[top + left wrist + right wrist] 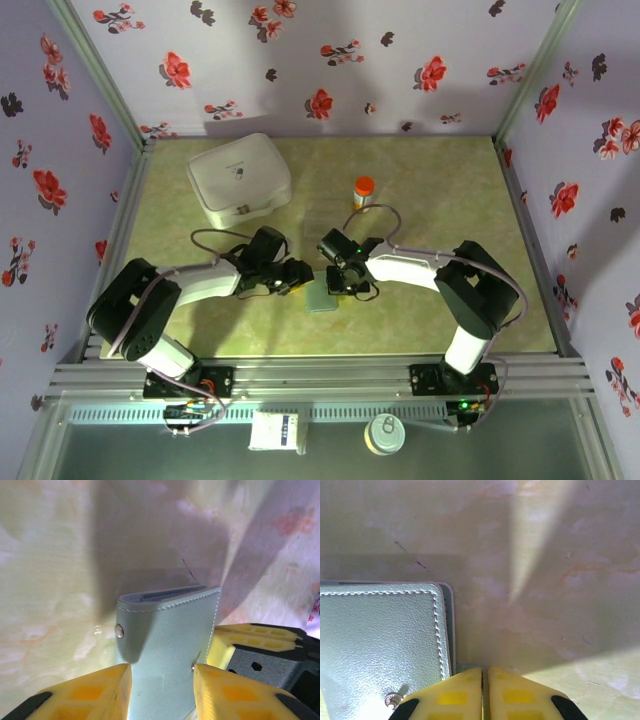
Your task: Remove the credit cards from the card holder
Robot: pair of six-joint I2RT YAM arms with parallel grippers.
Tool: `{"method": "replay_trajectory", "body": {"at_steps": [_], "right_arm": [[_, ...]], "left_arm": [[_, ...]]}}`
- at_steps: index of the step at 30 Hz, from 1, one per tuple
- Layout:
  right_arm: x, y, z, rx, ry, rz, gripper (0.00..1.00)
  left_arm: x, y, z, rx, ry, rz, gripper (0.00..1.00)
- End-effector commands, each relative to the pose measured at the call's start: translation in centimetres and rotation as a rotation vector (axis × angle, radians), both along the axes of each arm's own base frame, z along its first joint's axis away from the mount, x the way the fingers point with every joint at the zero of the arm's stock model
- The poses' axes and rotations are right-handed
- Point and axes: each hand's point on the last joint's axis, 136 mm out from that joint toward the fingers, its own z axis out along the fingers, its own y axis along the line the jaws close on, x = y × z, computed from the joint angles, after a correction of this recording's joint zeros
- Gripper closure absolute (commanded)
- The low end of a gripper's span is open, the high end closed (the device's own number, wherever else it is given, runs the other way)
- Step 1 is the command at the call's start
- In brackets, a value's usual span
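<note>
A small, soft, pale grey-blue card holder (322,298) lies on the pale green marbled counter (450,200), near the front edge and midway between the two arms. In the left wrist view the card holder (165,645) has a grained, leather-like skin, white stitching along its edges and two small metal studs. Thin layered edges show at its far end, but it is too blurred to tell whether they are cards.

The left claw (162,672) has its yellow fingers (107,690) partly apart and not yet closed on the card holder, one towards each side. From above, this claw (292,277) reaches it from the left.

The right claw (485,672) has its fingers pressed together, with the tips just beside the card holder's (380,640) stitched edge. I cannot tell whether they pinch anything. From above, this claw (340,283) sits at the holder's upper right corner.
</note>
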Motion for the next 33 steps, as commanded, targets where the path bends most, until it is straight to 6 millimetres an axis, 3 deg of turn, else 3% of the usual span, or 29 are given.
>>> {"method": "replay_trajectory", "body": {"at_steps": [1,10,16,25,33], "right_arm": [[0.3,-1.2,0.3,-0.024,-0.015,-0.032,0.91],[2.5,-3.7,2.4,-0.071,-0.059,-0.062,0.93],[3.4,-3.7,4.1,-0.089,-0.078,-0.034,0.92],[4.2,-3.0,7.5,-0.093,-0.114,-0.011,0.91],[3.6,-0.2,8.7,-0.049,-0.117,0.032,0.91]], "left_arm": [[1.2,0.9,1.0,0.013,-0.051,0.017,0.62],[2.9,3.0,2.0,0.044,-0.094,0.065,0.62],[4.0,4.5,2.2,0.093,-0.12,0.114,0.57],[5.1,5.3,4.9,0.094,-0.232,0.14,0.54],[4.6,6.5,5.3,0.118,-0.256,0.139,0.56]]}}
